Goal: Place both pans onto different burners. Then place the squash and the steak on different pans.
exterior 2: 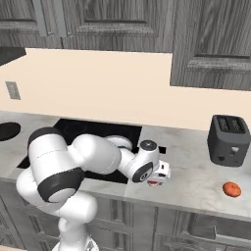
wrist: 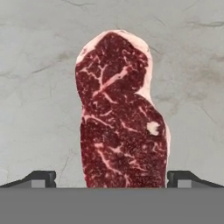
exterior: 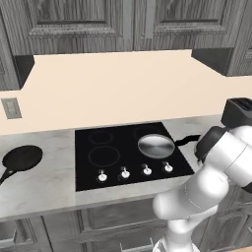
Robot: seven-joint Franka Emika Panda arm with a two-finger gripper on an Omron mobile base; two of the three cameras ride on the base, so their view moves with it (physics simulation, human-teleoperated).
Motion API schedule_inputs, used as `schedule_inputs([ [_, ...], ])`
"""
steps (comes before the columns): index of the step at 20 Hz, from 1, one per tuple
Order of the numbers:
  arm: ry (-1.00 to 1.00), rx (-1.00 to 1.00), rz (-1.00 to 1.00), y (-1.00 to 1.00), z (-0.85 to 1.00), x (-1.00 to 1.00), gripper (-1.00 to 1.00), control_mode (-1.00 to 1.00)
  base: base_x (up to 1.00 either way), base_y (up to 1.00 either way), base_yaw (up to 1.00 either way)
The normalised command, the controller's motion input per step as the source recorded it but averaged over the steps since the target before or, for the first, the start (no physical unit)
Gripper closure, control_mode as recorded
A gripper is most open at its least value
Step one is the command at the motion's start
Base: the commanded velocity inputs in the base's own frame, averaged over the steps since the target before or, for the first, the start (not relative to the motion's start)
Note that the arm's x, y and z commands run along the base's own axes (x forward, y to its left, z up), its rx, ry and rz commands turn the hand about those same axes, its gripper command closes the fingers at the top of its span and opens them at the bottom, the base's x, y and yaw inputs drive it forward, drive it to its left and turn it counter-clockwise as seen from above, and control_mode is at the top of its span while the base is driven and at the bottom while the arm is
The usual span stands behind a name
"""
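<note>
The steak [wrist: 120,113], dark red with white marbling, lies flat on the grey counter just right of the cooktop [exterior: 123,170]. My gripper [wrist: 111,179] hangs low over it, open, with a fingertip [wrist: 43,178] on either side of the steak's near end. From the right base camera the gripper [exterior 2: 158,177] covers most of the steak [exterior 2: 154,183]. The silver pan [exterior: 156,146] sits on a right-hand burner, its handle pointing right. On the counter left of the cooktop rests the black pan [exterior: 22,158]. The orange squash [exterior 2: 232,189] lies far right, near the counter's front edge.
A dark toaster [exterior 2: 229,139] stands at the back right of the counter, behind the squash. Two bare burner rings [exterior: 104,156] mark the cooktop's left half. White knobs [exterior: 125,173] line its front edge. Wall cabinets hang overhead.
</note>
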Motion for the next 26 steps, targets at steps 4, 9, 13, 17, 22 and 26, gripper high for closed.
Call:
schedule_inputs([
  [4,-0.02,0.0,0.0,-0.06,-0.12,0.03,-1.0,-1.0,0.0,0.0,0.0],
  [9,-0.02,0.0,0.0,-0.03,-0.2,0.04,1.0,-1.0,0.0,0.0,0.0],
  [13,0.0,0.0,0.0,0.0,-0.19,0.07,1.0,-1.0,0.0,0.0,0.0],
  [17,0.0,0.0,0.0,0.0,-0.3,0.19,1.0,-1.0,0.0,0.0,0.0],
  [22,-0.02,0.0,0.0,0.0,-0.47,0.08,1.0,-1.0,0.0,0.0,0.0],
  [26,-0.05,0.0,0.0,-0.02,-0.22,0.01,1.0,-1.0,0.0,0.0,0.0],
])
